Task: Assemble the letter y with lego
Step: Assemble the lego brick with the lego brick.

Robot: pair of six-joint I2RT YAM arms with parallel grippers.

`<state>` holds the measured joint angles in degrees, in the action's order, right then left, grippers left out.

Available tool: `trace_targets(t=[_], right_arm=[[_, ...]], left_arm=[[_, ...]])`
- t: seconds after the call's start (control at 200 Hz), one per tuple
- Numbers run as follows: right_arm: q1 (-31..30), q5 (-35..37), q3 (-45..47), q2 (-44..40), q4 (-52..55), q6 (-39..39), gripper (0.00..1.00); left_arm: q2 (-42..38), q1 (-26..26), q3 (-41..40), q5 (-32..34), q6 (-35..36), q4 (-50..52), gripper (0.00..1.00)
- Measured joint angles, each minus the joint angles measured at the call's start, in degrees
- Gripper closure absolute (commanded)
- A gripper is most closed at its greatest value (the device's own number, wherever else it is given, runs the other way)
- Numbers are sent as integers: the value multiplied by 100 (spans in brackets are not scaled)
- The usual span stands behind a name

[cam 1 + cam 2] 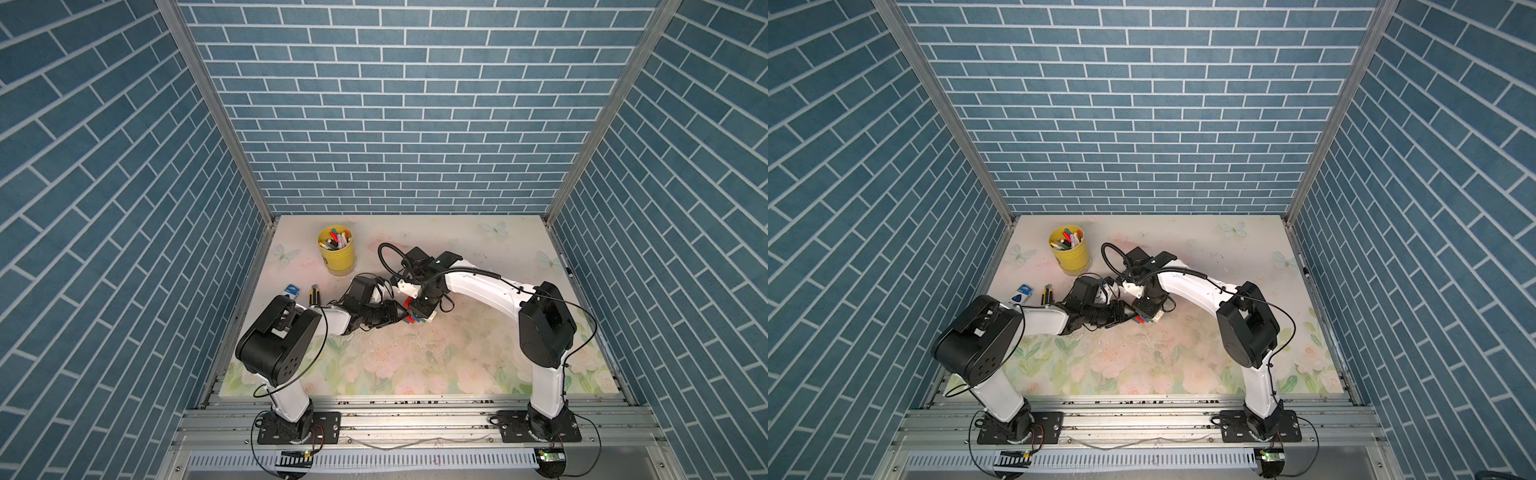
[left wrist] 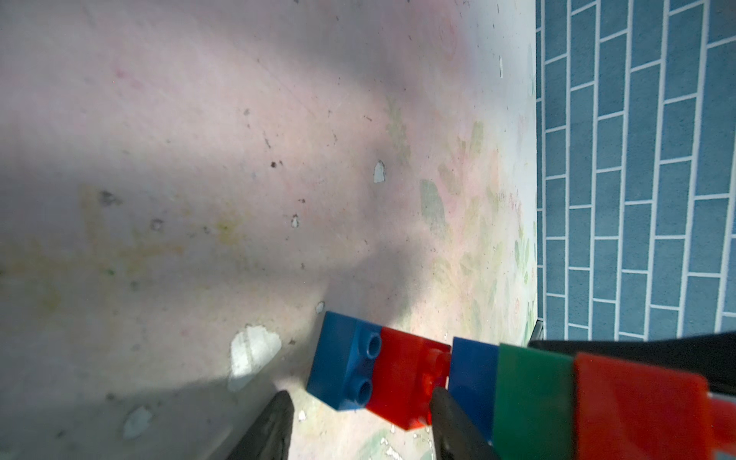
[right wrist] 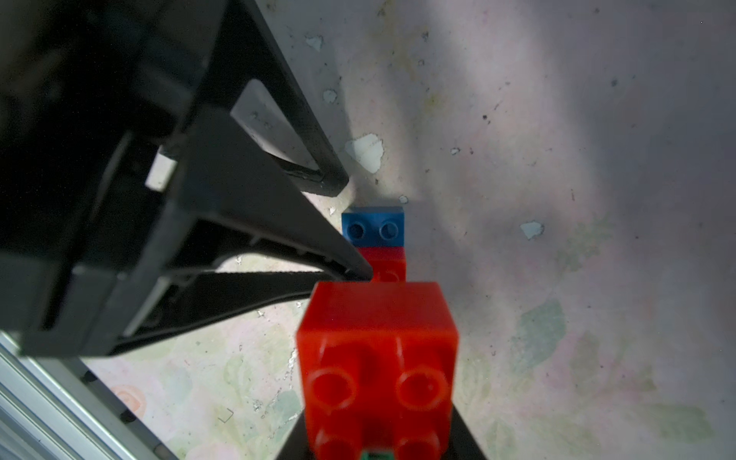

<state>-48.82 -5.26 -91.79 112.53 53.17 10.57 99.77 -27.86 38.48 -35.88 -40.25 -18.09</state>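
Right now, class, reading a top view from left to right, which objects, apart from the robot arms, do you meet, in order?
small blue box → black-and-yellow tool → yellow cup of markers → joined lego bricks

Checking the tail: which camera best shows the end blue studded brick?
Left wrist: the end blue studded plastic brick is large, studs sharp. Right wrist shows it smaller; top views barely show it.

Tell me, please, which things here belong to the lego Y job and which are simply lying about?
Job:
- joined lego bricks, running blue, red, blue, green, red
- white brick

Lying about:
- yellow cup of markers
- small blue-and-white box
- black-and-yellow tool
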Motion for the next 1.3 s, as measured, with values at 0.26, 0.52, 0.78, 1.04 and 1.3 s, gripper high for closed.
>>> trace_targets(t=[0.26,0.52,0.78,1.04,1.3], right_arm=[[-87,79,-129,146,131,35,73],[-118,168,-232,212,232,33,73],[-129,190,-256,232,234,17,74],[-140,203,-256,232,214,-26,74],[-142,205,-243,210,195,-28,74]], left_arm=[[35,4,0,-72,9,-50,44],[50,11,-15,-109,9,-101,44],[52,24,-46,-114,7,-168,45],[52,37,-63,-122,7,-205,46],[37,42,-63,-127,4,-203,45]])
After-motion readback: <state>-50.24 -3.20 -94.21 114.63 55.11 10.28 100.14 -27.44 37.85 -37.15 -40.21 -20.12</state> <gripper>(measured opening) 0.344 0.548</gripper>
